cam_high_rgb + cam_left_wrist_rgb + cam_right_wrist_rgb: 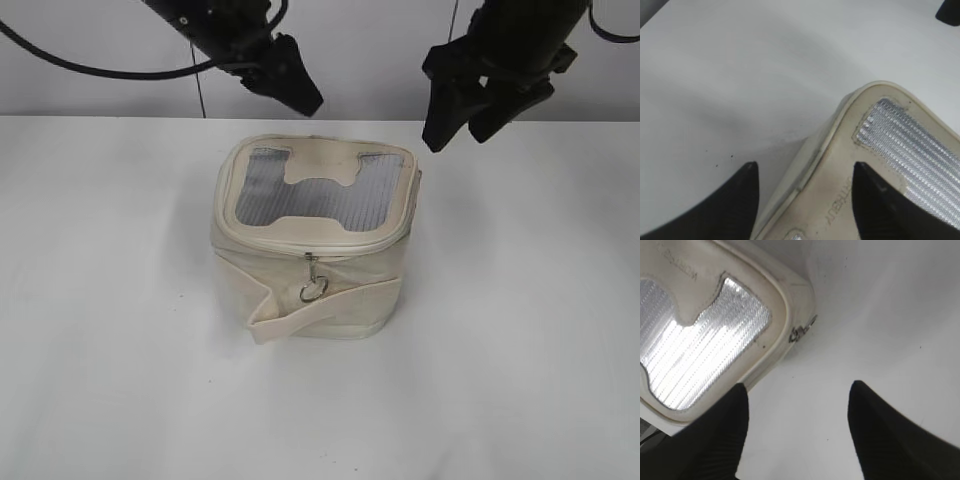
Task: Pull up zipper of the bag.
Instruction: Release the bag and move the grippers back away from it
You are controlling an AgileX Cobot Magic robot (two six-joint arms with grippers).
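The cream bag [315, 240] stands upright mid-table, its lid with the grey ribbed panel and bone-shaped patch facing up. The zipper [311, 262] has its silver pull at the front middle of the lid rim, with the ring [312, 290] dangling below over the strap. My left gripper [296, 92] is open and empty, above and behind the middle of the bag's back edge. In the left wrist view its jaws [805, 167] straddle the lid's edge [840, 165] without touching. My right gripper [452, 128] is open and empty, above the back right; its jaws [799, 385] are over bare table beside the bag [700, 340].
The white table [520, 350] extends on all sides of the bag. A small metal fitting [801, 331] sits at the bag's rim corner in the right wrist view. A pale wall stands behind the table. Black cables hang from both arms.
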